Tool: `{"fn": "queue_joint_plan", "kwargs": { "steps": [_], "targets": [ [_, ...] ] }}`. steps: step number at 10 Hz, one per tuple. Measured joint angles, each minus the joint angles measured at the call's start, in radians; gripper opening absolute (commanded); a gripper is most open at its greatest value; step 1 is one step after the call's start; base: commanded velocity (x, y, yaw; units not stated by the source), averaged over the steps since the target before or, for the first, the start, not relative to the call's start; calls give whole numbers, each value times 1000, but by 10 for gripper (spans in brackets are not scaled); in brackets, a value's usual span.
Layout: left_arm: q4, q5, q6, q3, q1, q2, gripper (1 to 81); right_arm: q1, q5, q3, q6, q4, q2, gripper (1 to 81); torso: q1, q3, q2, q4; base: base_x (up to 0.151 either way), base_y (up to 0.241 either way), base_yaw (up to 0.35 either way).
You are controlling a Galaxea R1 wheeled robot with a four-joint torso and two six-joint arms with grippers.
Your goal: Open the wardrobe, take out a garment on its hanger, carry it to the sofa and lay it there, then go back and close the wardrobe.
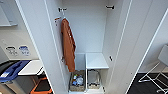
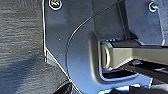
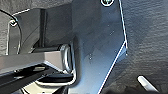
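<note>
The wardrobe (image 1: 117, 45) stands open in the middle of the head view, its two white doors swung out to the left and right edges of the opening. Inside, near the upper left, an orange jacket (image 1: 68, 46) hangs from a hook on the inner left side and drops to about mid-height. The maroon garment is not among the things in the wardrobe. In the lower centre, a white shelf block (image 1: 97, 60) sits to the right of a narrow compartment; below it, a basket of small items (image 1: 77, 81) stands on the left and a wire-framed container (image 1: 94, 78) on the right.

How far either gripper's fingers are parted, and whether they hold anything, cannot be told. Both wrist views look past the robot's dark plate at grey carpet (image 2: 20, 50).

At the lower left of the head view are a white table (image 1: 31, 67), a blue-lidded bin (image 1: 12, 71) and an orange-edged object (image 1: 41, 87). At the lower right, a white chair frame (image 1: 156, 75) stands on dark floor.
</note>
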Motion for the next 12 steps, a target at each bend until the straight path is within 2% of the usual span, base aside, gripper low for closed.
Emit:
{"fn": "queue_joint_plan", "kwargs": {
  "steps": [3, 5, 12],
  "targets": [
    [4, 0, 0, 2, 6, 4, 811, -2, -2, 3, -4, -1, 11, 811, 0, 0, 0, 0, 0, 0, 0],
    [8, 0, 0, 2, 7, 4, 811, -6, -4, 3, -4, -1, 10, 811, 0, 0, 0, 0, 68, 0, 0],
    [20, 0, 0, 2, 6, 6, 811, -9, -4, 3, -4, -3, 8, 811, 1, 0, -1, 0, 105, 0, 0]
  ]
}}
